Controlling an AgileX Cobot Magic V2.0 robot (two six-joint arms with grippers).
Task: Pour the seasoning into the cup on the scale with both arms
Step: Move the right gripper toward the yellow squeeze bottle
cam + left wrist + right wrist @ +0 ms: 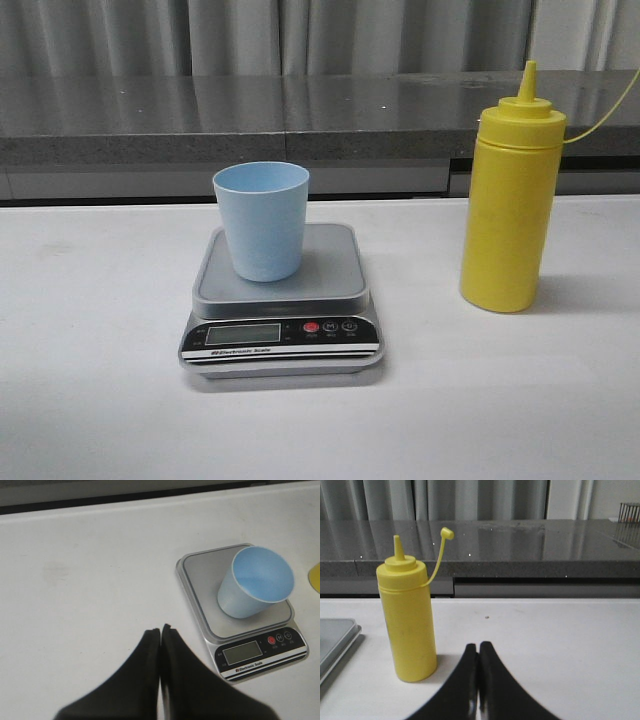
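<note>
Nothing of the pour has begun, as I judge it: the set-up is complete and every handling step is left.

My left gripper [160, 629] hangs over the bare white table [90, 400], its two fingers pressed together and holding nothing, off to the side of the scale [240, 625] and well apart from it.

The scale sits at the middle of the table. The pale blue cup [261, 220] stands upright on its grey platform, toward the back, clear of the display and red button. Seen from above in the left wrist view, the cup's [257, 582] inside shows only plain blue wall and floor; it looks empty.

To the right, apart from the scale, the yellow bottle [510, 200] stands upright on the table, untouched. Its cap hangs off on a thin strap, leaving the cone nozzle bare. The plastic is opaque, so I cannot tell how full it is.

My right gripper [479, 652] is near the bottle [407, 622], fingers closed together on nothing.

Left to do: grasp the bottle, carry it over the cup, tip and squeeze.
</note>
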